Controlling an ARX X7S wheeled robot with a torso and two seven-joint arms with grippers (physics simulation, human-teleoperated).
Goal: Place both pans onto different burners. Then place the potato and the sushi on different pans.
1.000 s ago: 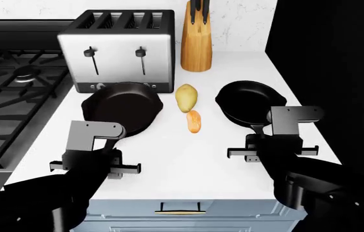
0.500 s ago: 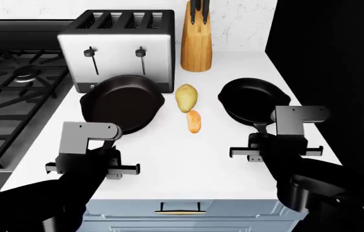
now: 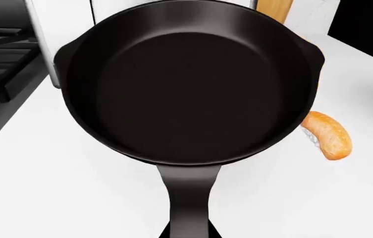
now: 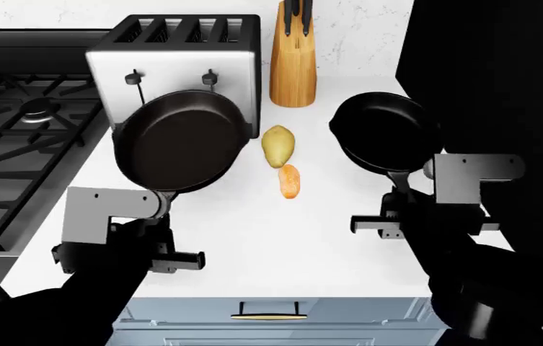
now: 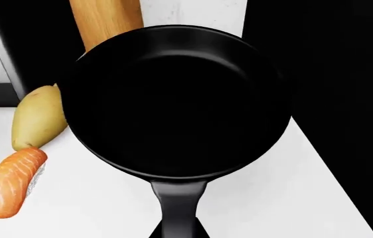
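My left gripper (image 4: 159, 210) is shut on the handle of the larger pan (image 4: 182, 140) and holds it above the counter, in front of the toaster. In the left wrist view this pan (image 3: 186, 84) is empty. My right gripper (image 4: 401, 205) is shut on the handle of the smaller pan (image 4: 385, 133) and holds it raised at the counter's right; it is empty in the right wrist view (image 5: 173, 99). The potato (image 4: 278, 145) and the sushi (image 4: 290, 180) lie on the counter between the pans. The burners (image 4: 35, 108) are at the far left under the grates.
A silver toaster (image 4: 179, 50) stands behind the larger pan and a wooden knife block (image 4: 293, 61) behind the potato. A black wall (image 4: 492, 72) borders the counter on the right. The counter's front edge (image 4: 271, 295) runs above a drawer.
Both pans have risen off the counter and look larger in the head view. Both arms have risen with the pans. The potato and the sushi have not moved.
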